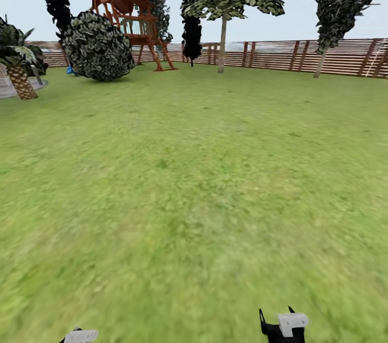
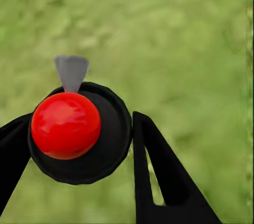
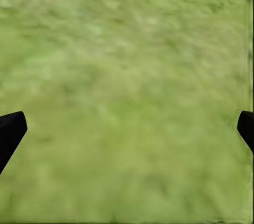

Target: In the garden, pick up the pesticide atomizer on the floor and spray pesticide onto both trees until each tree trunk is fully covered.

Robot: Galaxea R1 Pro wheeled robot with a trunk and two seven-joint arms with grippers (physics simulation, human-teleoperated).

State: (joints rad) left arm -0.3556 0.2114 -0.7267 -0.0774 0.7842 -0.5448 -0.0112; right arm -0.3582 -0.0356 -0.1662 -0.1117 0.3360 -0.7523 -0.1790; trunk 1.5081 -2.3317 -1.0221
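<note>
Left gripper [image 2: 79, 145] jaws clamping the atomizer [image 2: 79, 131], red top and grey nozzle showing over grass [image 2: 185, 34]. Right gripper [image 3: 127, 129] jaws sitting wide apart, holding nothing. Far off, one tree [image 1: 222, 43] standing at 12 o'clock, another [image 1: 321, 60] at 1 o'clock, both by the fence [image 1: 269, 54]. Playhouse [image 1: 132, 22] at 11.

The right wrist view looks down on the floor [image 3: 132, 76], a flat stretch of green grass, blurred and mottled in lighter and darker patches. The right tool [image 3: 127, 131] hangs over it with its jaws spread wide: two black fingertips [image 3: 9, 131] enter from opposite edges of the picture, well apart, with bare grass between them.
</note>
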